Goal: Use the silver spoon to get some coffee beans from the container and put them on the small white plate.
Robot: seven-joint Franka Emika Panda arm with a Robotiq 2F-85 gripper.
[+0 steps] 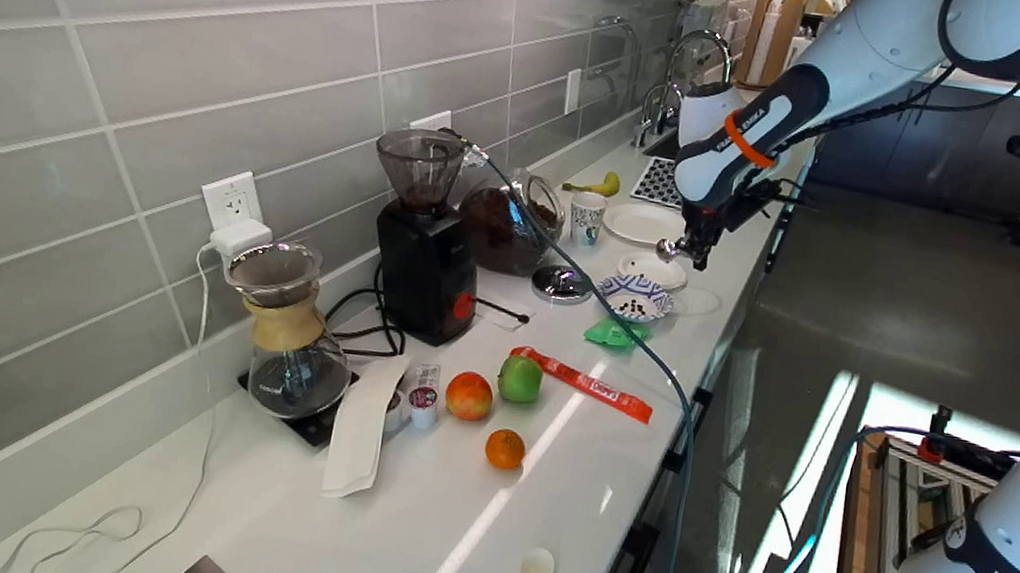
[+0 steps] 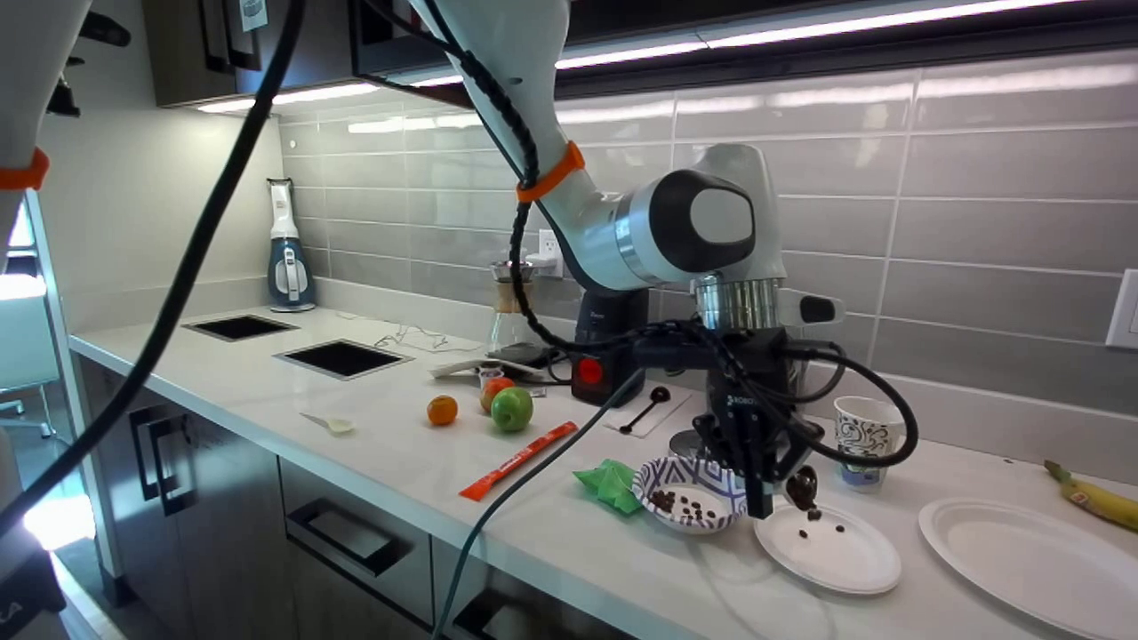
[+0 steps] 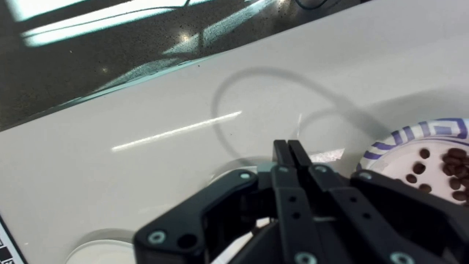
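Note:
My gripper (image 2: 761, 502) is shut on the silver spoon (image 2: 802, 487), whose bowl sticks out sideways and tips down over the small white plate (image 2: 831, 573). Just beneath the spoon's tip is a dark bean clump, and a couple of beans lie on the plate. An exterior view also shows the spoon's shiny bowl (image 1: 669, 249) beside the fingers. In the wrist view the fingertips (image 3: 281, 146) nearly meet and the spoon is hidden. The glass container (image 1: 503, 230) of dark coffee beans stands by the wall, its round lid (image 1: 561, 283) lying in front of it.
A blue-patterned bowl (image 2: 689, 520) with several beans sits beside the plate, with a green wrapper (image 2: 612, 486) next to it. A paper cup (image 2: 862, 440), a larger white plate (image 2: 1040, 560) and a banana (image 2: 1102, 500) lie on the far side. A cable (image 1: 608, 306) crosses above the counter.

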